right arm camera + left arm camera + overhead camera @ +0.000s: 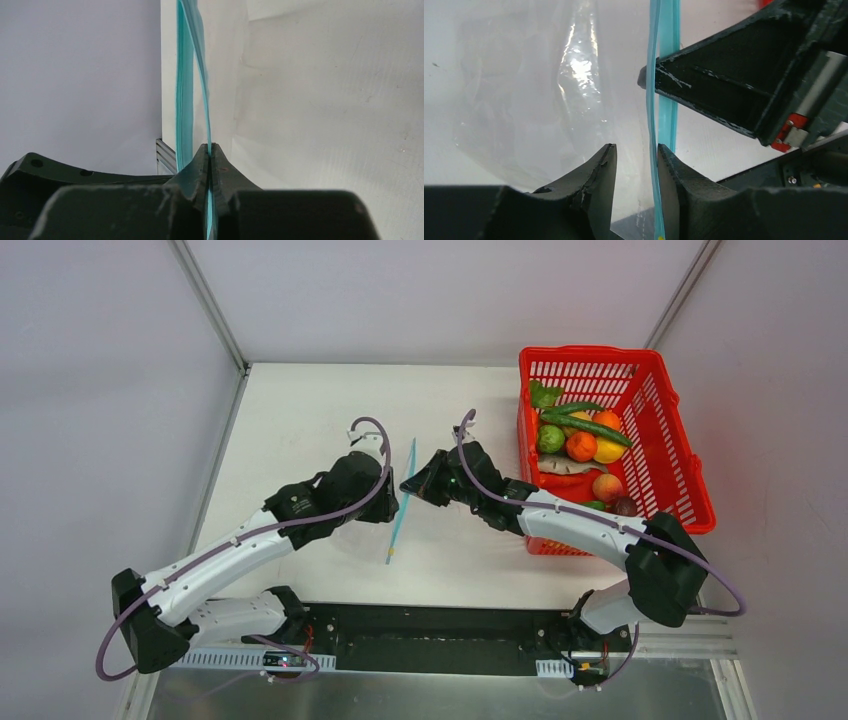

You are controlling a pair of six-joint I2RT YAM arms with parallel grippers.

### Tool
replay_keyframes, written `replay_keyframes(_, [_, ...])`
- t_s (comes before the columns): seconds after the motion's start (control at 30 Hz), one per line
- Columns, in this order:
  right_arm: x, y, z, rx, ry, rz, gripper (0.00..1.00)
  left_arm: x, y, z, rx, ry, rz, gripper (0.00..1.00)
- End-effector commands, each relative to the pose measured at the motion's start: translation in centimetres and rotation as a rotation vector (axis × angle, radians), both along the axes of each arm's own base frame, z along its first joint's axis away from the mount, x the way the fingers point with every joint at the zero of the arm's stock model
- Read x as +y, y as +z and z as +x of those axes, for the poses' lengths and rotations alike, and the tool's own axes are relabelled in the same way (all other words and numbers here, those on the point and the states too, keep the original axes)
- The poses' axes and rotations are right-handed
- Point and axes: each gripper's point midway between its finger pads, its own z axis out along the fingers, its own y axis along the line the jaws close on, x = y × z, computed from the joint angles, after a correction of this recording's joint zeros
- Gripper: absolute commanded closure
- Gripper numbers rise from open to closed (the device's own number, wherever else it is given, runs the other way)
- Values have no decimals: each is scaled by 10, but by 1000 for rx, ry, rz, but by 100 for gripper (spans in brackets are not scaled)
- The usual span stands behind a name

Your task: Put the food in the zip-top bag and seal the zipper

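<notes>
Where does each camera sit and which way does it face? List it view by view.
Top external: above and behind the bases, looking down at the table, basket and both arms.
Left wrist: on the left arm, looking past the open left claw along the zipper and bag.
Right wrist: looking past the right claw, shut on the zipper.
Shared: both wrist views show the teal zipper.

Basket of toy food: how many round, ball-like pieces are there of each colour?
Orange balls: 2
Green ball: 1
Yellow ball: 1
Peach ball: 1
Dark purple ball: 1
Total: 6
</notes>
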Motion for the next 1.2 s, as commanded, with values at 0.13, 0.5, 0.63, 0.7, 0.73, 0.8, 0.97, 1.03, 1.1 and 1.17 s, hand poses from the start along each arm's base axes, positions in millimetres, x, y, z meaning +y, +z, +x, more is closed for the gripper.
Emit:
replay_keyframes(0.13, [3, 30, -2, -34, 30, 70, 100, 0, -5, 10, -3, 36, 86, 65])
replay_keyframes(0.5, [-21, 2, 11, -77, -18, -167, 100, 27, 15, 17, -63, 140, 184, 100])
replay_keyframes(0.63, [-47, -23, 13, -97, -23, -357, 100, 64, 38, 22, -140, 278, 249, 100])
replay_keyframes(0.7, [-48, -23, 10, -114, 9, -369, 100, 78, 47, 22, -166, 326, 265, 100])
replay_keyframes(0.73, [-47, -22, 8, -120, 25, -366, 100, 81, 49, 21, -170, 336, 264, 100])
replay_keyframes(0.8, [-42, -18, 5, -133, 63, -350, 100, 79, 50, 19, -165, 328, 248, 100])
replay_keyframes(0.97, [-32, -15, 0, -126, 144, -366, 100, 69, 41, 15, -132, 302, 205, 100])
replay_keyframes(1.03, [-24, -12, -7, -119, 198, -340, 100, 60, 34, 14, -114, 278, 169, 100])
replay_keyframes(1.1, [-16, -3, -15, -115, 252, -299, 99, 52, 27, 13, -98, 262, 130, 100])
replay_keyframes(1.17, [-12, 6, -19, -121, 276, -265, 96, 47, 21, 13, -89, 261, 108, 100])
